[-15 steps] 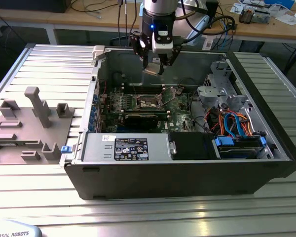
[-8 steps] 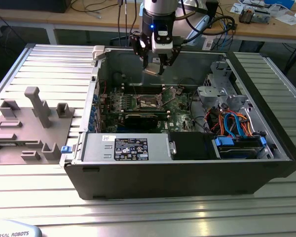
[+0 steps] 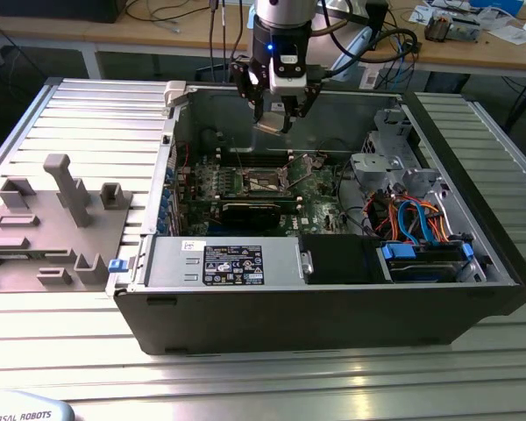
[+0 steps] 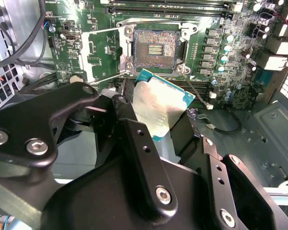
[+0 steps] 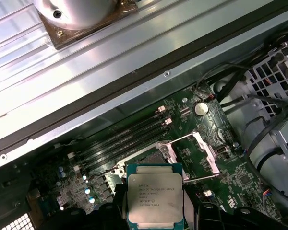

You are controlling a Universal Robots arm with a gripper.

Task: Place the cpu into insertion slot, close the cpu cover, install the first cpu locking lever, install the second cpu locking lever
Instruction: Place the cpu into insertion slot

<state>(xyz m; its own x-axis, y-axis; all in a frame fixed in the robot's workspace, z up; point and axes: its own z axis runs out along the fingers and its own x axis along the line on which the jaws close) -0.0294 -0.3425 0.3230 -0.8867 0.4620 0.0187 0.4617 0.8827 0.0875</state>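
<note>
Around the insertion slot (image 4: 155,50) lay the open computer case (image 3: 333,307) and its green motherboard (image 4: 67,52). Above that slot hung the gripper (image 3: 276,121); beside the slot the cpu cover (image 5: 207,152) stood flipped open. Clamped between the gripper's fingers, above the slot, was the cpu (image 4: 158,108).

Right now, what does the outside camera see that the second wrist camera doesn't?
The exterior view takes in the whole open computer case, the grey rack beside it on the exterior view's left, and the blue cables. The second wrist view gets close to the empty socket, with its metal cover flipped open. Both show the gripper holding the chip above the green board.
</note>
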